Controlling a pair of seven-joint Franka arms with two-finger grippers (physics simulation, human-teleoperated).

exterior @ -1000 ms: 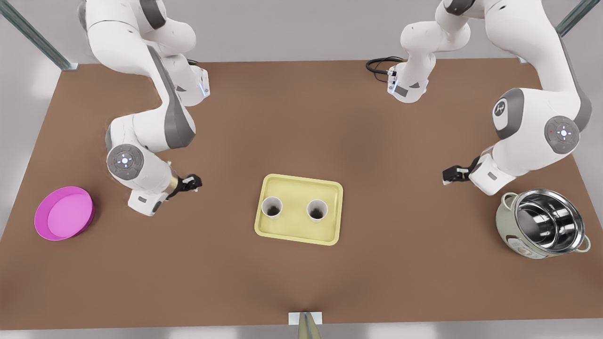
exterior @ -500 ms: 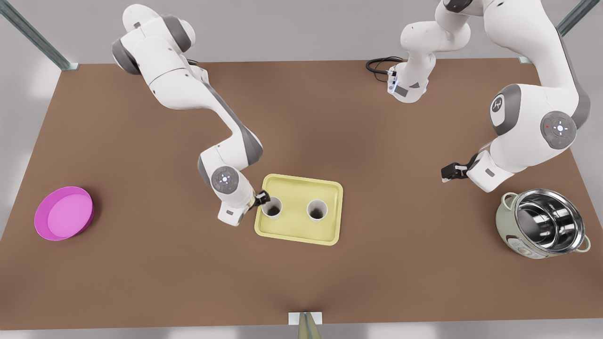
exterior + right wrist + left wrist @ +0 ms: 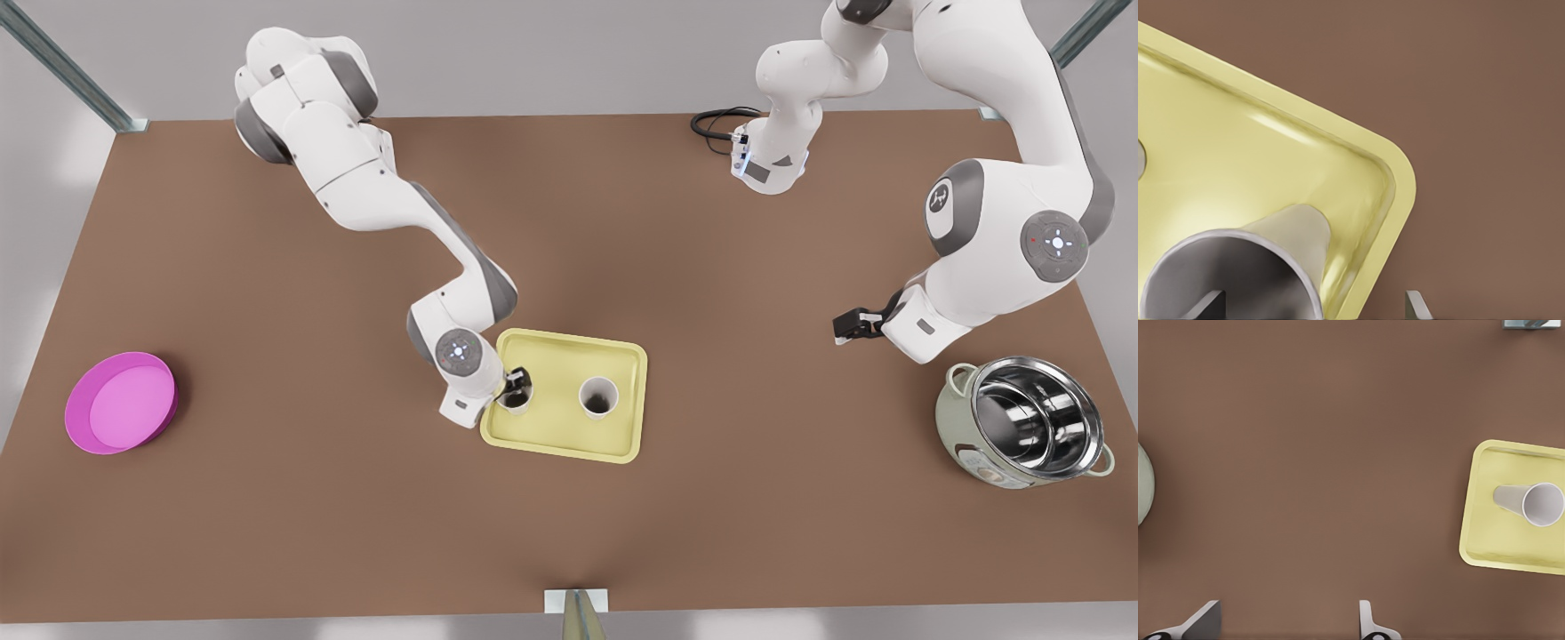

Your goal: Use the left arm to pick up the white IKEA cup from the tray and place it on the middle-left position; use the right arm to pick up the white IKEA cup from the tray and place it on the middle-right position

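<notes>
- Front view's left: the right tool (image 3: 517, 384), fingers spread, straddles the wall of one white cup (image 3: 513, 402) on the tray (image 3: 569, 348).
- Beside it, the second cup (image 3: 598, 396) stands alone on the tray.
- Far right, the left tool (image 3: 843, 329) hangs wide open above the counter (image 3: 711, 267).

We find almost nothing to read here. The one sign is a small white emblem on the grey joint cover of the arm (image 3: 942, 203) at the right of the front view; its shape is too small for us to make out as letters. The cooker (image 3: 1019, 436) at the lower right carries a tiny panel on its side, but we cannot read it.
</notes>
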